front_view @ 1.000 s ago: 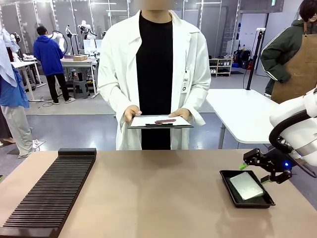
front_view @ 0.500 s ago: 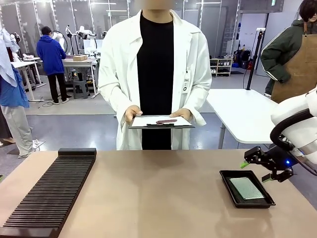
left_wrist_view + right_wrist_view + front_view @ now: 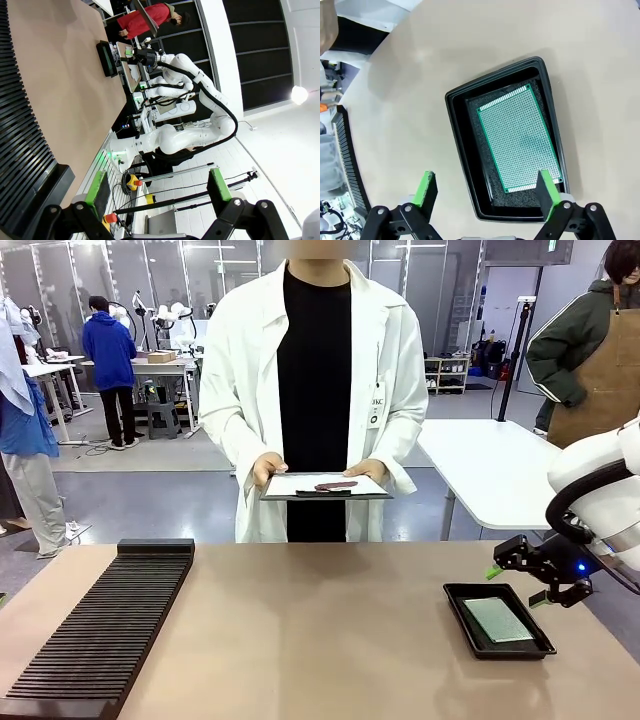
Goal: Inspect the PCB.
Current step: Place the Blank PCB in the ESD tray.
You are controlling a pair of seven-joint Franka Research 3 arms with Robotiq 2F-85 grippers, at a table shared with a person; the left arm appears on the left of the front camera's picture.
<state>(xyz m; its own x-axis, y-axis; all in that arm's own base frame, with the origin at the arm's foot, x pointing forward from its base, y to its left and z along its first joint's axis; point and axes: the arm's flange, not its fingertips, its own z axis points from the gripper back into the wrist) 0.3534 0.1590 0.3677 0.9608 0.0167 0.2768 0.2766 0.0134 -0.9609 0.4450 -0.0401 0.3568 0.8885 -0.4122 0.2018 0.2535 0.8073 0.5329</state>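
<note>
The PCB (image 3: pixel 497 620), a green board with a fine dotted grid, lies flat inside a black tray (image 3: pixel 455 592) at the table's right. My right gripper (image 3: pixel 515 586) hovers open just above the tray's far right side, holding nothing. Looking down from the right wrist, the PCB (image 3: pixel 520 137) rests on dark foam in the tray (image 3: pixel 457 145), and the right gripper (image 3: pixel 486 190) has its green pads spread wide above the tray's near end. My left gripper (image 3: pixel 157 186) is open and empty, off beside the table.
A long black slotted rack (image 3: pixel 100 630) runs along the table's left side. A person in a white coat stands at the far edge holding a clipboard (image 3: pixel 325 485) in both hands. The middle of the table (image 3: pixel 320 630) is bare.
My right gripper has stayed in about the same place above the tray. The PCB looked brighter and tilted a second ago and now lies flat. The person has not moved.
</note>
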